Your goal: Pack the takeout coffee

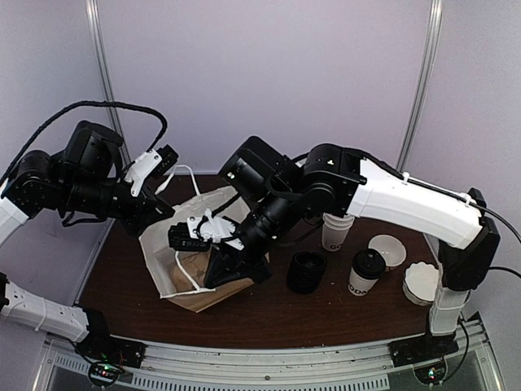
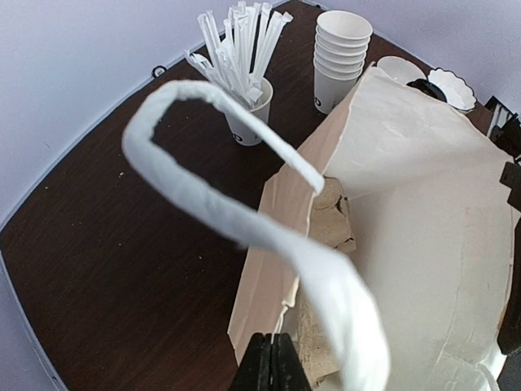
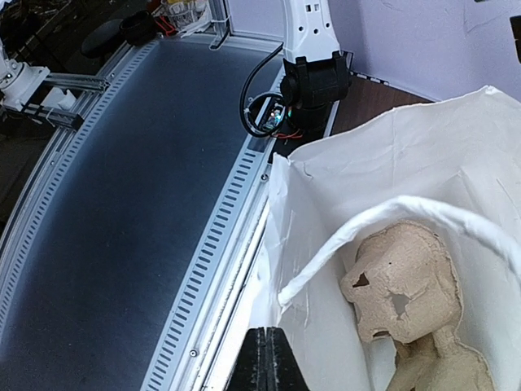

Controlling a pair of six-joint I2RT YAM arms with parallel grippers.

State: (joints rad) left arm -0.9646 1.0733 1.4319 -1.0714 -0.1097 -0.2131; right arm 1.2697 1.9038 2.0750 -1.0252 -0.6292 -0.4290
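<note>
The left hand (image 2: 272, 364) is clamped shut on the bag (image 2: 423, 212) rim, left of centre overhead. The right hand (image 3: 264, 360) is clamped on its lower rim. The coffee (image 1: 365, 274) is stood upright on the worktop (image 1: 269, 314), lower right.

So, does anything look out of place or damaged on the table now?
The paper bag leans over instead of standing upright, its rim pinched by the left gripper and the right gripper, its paper creased. The pulp carrier inside has ragged holes. The takeout coffee stands upright outside it, lid on; nothing spilled.
</note>
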